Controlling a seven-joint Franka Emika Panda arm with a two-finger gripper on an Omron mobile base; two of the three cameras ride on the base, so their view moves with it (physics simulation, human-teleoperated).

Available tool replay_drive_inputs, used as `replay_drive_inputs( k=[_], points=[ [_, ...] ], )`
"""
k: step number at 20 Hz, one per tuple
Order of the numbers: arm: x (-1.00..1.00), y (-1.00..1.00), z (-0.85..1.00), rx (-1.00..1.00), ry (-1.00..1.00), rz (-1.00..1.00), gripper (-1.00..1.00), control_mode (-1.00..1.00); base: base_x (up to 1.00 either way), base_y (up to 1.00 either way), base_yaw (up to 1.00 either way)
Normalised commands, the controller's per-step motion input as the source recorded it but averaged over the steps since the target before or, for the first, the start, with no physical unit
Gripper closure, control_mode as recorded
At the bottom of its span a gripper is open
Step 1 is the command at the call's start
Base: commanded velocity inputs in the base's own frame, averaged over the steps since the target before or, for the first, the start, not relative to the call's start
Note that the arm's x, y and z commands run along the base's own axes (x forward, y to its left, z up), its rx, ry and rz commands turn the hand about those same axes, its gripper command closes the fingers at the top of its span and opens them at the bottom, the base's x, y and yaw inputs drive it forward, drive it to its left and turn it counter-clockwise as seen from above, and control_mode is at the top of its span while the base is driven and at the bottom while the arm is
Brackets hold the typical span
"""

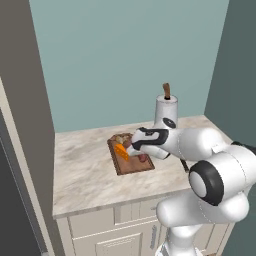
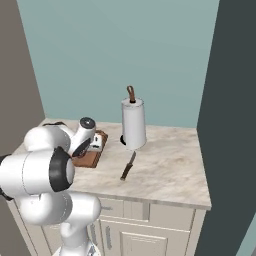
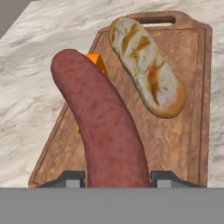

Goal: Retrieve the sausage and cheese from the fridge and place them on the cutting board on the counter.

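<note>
A: Where the two dark tips rise at the bottom of the hand view, the jaws [image 3: 117, 180] are clenched on the sausage [image 3: 105, 127], one tip at each side of its middle.

B: Confirmed. The sausage runs from the jaws up and away, over the cutting board [image 3: 188, 131]. Whether its far end touches the wood I cannot tell.

A: Cheese?

B: The cheese [image 3: 97, 62] shows as an orange piece behind the sausage's far end, mostly hidden by it. In the left base view it lies on the board's left half, just ahead of the jaws.

A: Anything else on the board?

B: A bread loaf [image 3: 146, 65], pale with brown streaks, lying slantwise on the far half, near the handle slot, apart from the sausage.

A: Board position?

B: Flat on the table [image 1: 85, 170], toward the back wall, the arm reaching over it from the right in the left base view.

A: Further out?

B: A paper towel roll [image 2: 133, 124] stands upright on the table right of the board, and a knife [image 2: 128, 166] lies on the table in front of the roll.
</note>
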Motion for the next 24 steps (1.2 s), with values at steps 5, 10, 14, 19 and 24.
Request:
replay_drive_inputs(
  k=[5, 10, 14, 19, 24],
  points=[
    [0.00, 0.18, -0.15, 0.01, 0.01, 0.01, 1.00, -1.00, 0.00, 0.00, 0.00],
    [0.02, 0.12, -0.10, 0.01, 0.00, 0.00, 1.00, -1.00, 0.00, 0.00, 0.00],
    [0.08, 0.00, -0.01, 0.01, 0.00, 0.00, 1.00, -1.00, 0.00, 0.00, 0.00],
    [0.00, -0.11, 0.00, 0.00, 0.00, 0.00, 1.00, -1.00, 0.00, 0.00, 0.00],
    [0.00, -0.03, -0.09, 0.00, 0.00, 0.00, 1.00, -1.00, 0.00, 0.00, 0.00]
  ],
)
